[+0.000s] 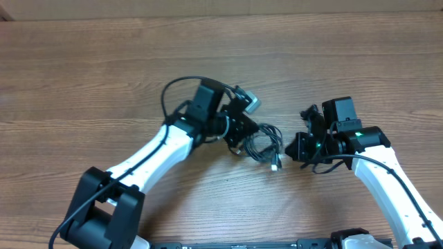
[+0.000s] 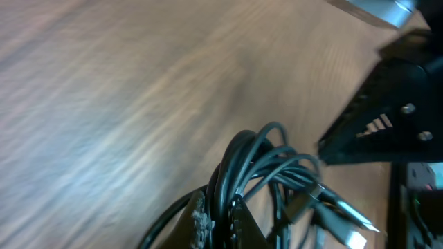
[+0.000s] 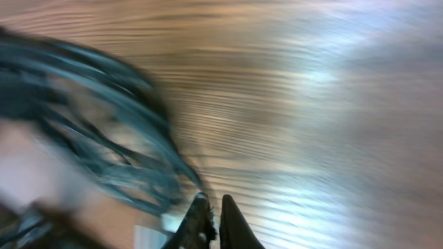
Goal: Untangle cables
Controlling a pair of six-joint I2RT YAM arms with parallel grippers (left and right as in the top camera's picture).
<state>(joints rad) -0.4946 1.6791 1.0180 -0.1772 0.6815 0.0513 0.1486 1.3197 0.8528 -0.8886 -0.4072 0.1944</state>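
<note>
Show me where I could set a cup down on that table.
Bare wood of the table runs along the whole far side, and at the near edge between the left arm and the right arm. Crowded: the middle, where both arms reach the cables.

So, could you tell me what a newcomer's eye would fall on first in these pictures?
First comes the tangled bundle of thin black cables, held up over the middle of the brown wooden table. The left gripper is shut on its loops at the bundle's left side. The right gripper is shut just to the right of the bundle, and its own view is too blurred to show whether it pinches a strand.
</note>
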